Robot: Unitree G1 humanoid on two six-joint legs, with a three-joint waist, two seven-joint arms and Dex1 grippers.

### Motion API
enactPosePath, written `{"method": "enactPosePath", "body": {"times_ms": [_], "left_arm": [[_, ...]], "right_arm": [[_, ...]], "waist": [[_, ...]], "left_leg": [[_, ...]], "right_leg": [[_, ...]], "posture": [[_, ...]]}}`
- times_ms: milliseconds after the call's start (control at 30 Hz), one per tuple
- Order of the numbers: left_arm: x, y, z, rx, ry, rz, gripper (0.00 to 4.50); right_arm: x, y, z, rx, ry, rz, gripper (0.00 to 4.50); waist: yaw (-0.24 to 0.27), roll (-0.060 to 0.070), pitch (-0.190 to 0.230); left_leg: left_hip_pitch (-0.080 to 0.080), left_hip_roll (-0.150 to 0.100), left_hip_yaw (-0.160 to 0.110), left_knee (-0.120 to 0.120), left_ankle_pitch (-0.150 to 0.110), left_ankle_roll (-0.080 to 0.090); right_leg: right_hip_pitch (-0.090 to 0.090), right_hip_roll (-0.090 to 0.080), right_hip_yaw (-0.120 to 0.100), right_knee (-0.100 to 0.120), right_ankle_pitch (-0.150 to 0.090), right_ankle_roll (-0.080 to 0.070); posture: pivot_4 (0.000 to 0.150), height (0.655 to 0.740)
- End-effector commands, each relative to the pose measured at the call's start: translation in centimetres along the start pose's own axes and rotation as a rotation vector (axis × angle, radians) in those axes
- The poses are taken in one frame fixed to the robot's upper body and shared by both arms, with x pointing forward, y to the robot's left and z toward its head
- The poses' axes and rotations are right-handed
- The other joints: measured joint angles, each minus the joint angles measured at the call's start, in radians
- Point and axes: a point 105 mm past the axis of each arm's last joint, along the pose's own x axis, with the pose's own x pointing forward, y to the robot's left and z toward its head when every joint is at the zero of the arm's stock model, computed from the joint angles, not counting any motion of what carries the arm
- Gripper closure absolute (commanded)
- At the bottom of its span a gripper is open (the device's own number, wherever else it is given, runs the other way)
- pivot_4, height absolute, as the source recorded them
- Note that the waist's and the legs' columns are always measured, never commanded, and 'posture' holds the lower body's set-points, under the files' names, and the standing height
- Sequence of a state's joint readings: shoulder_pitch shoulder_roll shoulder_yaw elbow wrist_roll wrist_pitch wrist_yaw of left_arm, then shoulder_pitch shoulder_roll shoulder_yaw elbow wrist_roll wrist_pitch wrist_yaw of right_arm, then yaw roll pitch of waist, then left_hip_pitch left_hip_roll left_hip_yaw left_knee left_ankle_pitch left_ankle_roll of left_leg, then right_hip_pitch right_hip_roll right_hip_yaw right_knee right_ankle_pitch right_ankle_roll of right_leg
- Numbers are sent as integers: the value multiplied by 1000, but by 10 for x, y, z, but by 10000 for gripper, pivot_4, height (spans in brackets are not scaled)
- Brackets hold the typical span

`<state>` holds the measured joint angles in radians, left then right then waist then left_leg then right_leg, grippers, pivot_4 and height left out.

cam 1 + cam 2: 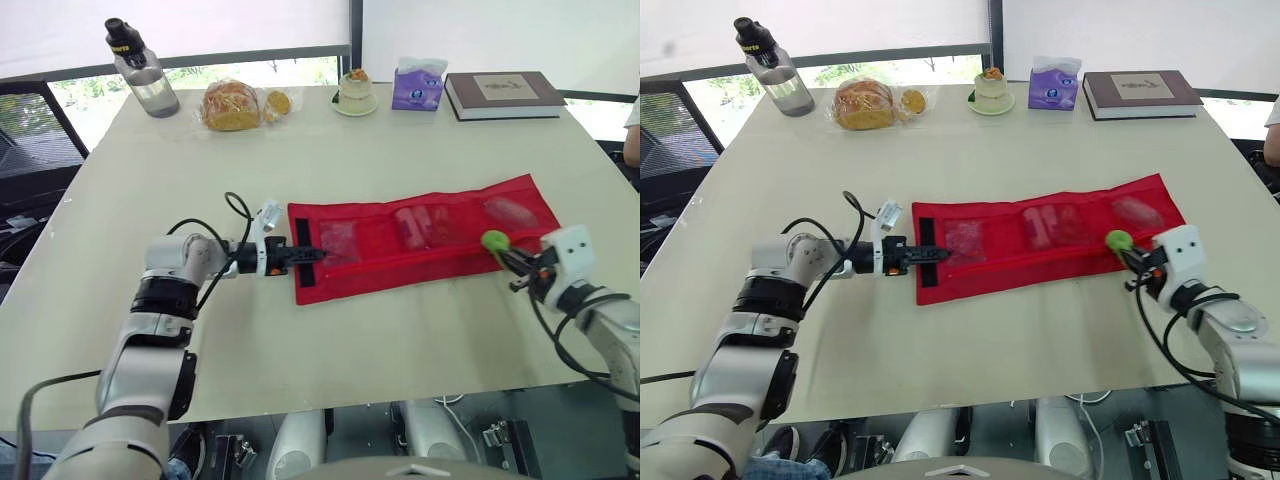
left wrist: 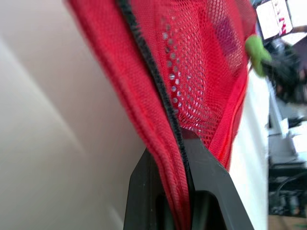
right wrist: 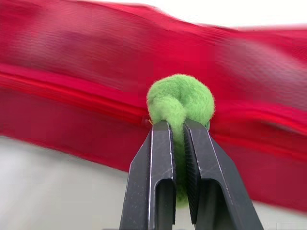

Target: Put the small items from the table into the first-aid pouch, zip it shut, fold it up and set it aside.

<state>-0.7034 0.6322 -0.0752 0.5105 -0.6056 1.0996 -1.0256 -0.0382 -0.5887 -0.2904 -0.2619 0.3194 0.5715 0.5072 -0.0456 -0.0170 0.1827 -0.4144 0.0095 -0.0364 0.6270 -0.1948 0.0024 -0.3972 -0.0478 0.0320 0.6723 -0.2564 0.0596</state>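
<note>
1. Red pouch (image 1: 400,265): long, flat and unfolded on the table, running roughly from 8 to 2 o'clock, mesh pockets facing up.
2. Pale items (image 1: 412,226): several, tucked inside the mesh pockets.
3. Green fuzzy pull (image 1: 494,240): on the zip, at the pouch's 4 o'clock edge.

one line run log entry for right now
left gripper: shut on first-aid pouch left end | right gripper: shut on green zipper pull at right end | small items: inside mesh pockets
</note>
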Motion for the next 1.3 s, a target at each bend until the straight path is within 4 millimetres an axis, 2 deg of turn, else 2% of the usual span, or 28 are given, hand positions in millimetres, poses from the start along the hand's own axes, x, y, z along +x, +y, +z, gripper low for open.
{"method": "enactPosePath", "body": {"times_ms": [33,167,267,400,600,900,933,967,1000,1033,1067,1100,1200,1233,1300], "left_arm": [[-25,26,-19,-2,68,125,45000],[-42,36,-22,27,90,164,45000],[-48,41,-20,41,92,191,45000],[-65,52,-9,73,73,266,45000],[-72,58,-2,89,68,297,45000],[-80,59,-4,92,91,318,45000],[-81,60,-3,89,88,325,45000],[-85,62,-3,86,86,337,45000],[-87,63,-3,83,82,346,45000],[-90,63,-3,79,79,352,45000],[-93,64,-3,77,78,357,45000],[-95,65,-3,76,76,364,45000],[-99,67,-4,72,72,378,45000],[-100,67,-5,72,72,380,45000],[-103,68,-5,71,67,388,45000]], "right_arm": [[-11,-28,8,-35,-16,-139,44788],[-17,-50,5,-53,2,-258,44788],[-19,-58,3,-64,11,-300,44788],[-26,-76,1,-71,23,-414,44788],[-28,-77,1,-97,23,-431,44788],[-43,-86,-2,-63,23,-466,44788],[-45,-87,-1,-55,15,-475,36230],[-47,-89,0,-47,7,-480,33927],[-49,-90,1,-43,2,-487,27008],[-52,-93,3,-47,-4,-505,23659],[-54,-95,3,-53,-7,-522,16833],[-56,-98,4,-57,-11,-542,14544],[-56,-97,5,-26,-36,-547,1478],[-55,-96,7,-11,-48,-537,589],[-46,-77,11,72,-104,-425,589]], "waist": [[0,0,0],[1,0,0],[2,0,0],[2,0,0],[4,0,0],[4,0,0],[3,0,0],[1,0,0],[0,0,0],[-5,0,0],[-8,0,0],[-11,0,0],[-12,1,-1],[-12,1,-1],[-12,1,-1]], "left_leg": [[0,0,0,-1,0,0],[0,1,1,-1,0,0],[0,1,2,-1,0,0],[0,1,2,-1,0,0],[-1,1,2,0,0,0],[-1,1,2,0,0,0],[-1,1,2,0,0,0],[-1,1,2,0,0,0],[0,1,2,-1,0,0],[0,1,2,-1,0,0],[1,2,3,-1,0,0],[1,2,3,-2,0,0],[1,3,2,-2,0,0],[1,3,2,-2,0,0],[1,3,3,-2,0,0]], "right_leg": [[0,0,0,0,0,0],[-1,1,1,0,0,0],[-1,1,2,0,0,0],[-1,1,2,0,-1,1],[-1,1,2,0,-1,1],[-1,1,2,0,-1,2],[-1,1,2,0,-1,2],[-1,1,2,0,-1,2],[-1,1,2,0,-1,1],[-1,2,2,0,-1,1],[-1,2,3,0,-1,1],[-1,3,3,0,-1,1],[-1,3,3,0,-2,3],[-1,3,3,0,-2,3],[-1,4,3,0,-2,3]], "posture": [[1500,7332],[1500,7332],[1500,7332],[1500,7332],[1500,7332],[1500,7332],[1500,7332],[1500,7332],[1500,7332],[1500,7332],[1500,7332],[1500,7332],[1500,7332],[1500,7332],[1500,7332]]}}
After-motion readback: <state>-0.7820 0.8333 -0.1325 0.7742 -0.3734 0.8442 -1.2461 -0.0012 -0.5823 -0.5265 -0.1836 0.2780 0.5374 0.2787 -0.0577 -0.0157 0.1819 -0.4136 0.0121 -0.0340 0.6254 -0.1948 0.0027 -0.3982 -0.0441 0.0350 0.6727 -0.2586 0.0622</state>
